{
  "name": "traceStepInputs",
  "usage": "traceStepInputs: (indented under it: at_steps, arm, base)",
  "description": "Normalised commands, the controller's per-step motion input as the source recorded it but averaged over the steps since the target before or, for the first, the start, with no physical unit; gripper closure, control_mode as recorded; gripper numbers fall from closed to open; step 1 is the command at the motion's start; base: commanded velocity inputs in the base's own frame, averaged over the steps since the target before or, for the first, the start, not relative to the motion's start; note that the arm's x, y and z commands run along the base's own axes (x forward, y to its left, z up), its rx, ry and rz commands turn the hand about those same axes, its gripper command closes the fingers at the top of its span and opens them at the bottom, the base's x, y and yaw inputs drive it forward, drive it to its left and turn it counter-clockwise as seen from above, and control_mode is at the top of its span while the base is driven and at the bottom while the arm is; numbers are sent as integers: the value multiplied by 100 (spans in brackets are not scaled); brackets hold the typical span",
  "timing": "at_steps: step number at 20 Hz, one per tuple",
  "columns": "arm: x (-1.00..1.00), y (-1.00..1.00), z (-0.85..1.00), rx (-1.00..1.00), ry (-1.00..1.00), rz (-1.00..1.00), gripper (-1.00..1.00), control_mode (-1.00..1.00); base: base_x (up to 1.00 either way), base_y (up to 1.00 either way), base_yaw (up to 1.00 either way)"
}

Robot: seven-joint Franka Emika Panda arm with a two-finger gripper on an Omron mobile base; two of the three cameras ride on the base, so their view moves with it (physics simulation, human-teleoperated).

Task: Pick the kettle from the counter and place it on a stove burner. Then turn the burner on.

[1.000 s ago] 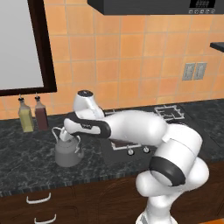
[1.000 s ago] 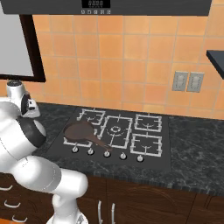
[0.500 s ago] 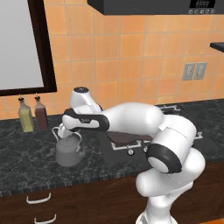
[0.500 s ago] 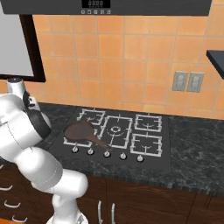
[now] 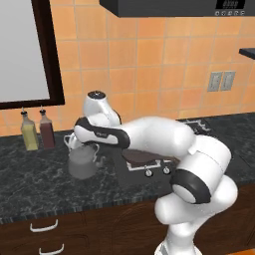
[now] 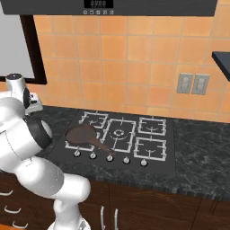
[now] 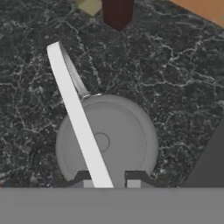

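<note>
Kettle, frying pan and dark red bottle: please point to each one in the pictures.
kettle (image 5: 82, 164), left base view, on its round body.
frying pan (image 6: 82, 134), right base view, on its bowl.
dark red bottle (image 5: 47, 133), left base view, on its body.

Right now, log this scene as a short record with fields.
kettle: upright on the counter, left of the cooktop
gripper: over the kettle, shut on its arched handle
frying pan: on the front-left burner
free burner: front right, bare grate
knobs: row along the cooktop's front edge
bottles: two, at the wall left of the kettle
</note>
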Motion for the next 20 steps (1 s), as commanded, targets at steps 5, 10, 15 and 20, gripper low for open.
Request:
traceStepInputs:
  at_steps: [5, 10, 15, 20]
  arm:
    - [5, -86, 81, 9, -29, -15, 100, -100]
    - [18, -100, 77, 2, -21, -25, 100, -100]
    - [29, -100, 71, 0, -12, -28, 100, -100]
    - [26, -100, 62, 0, -10, -29, 100, -100]
  base:
    - [0, 0, 0]
    - [0, 0, 0]
    - [0, 0, 0]
    - [0, 0, 0]
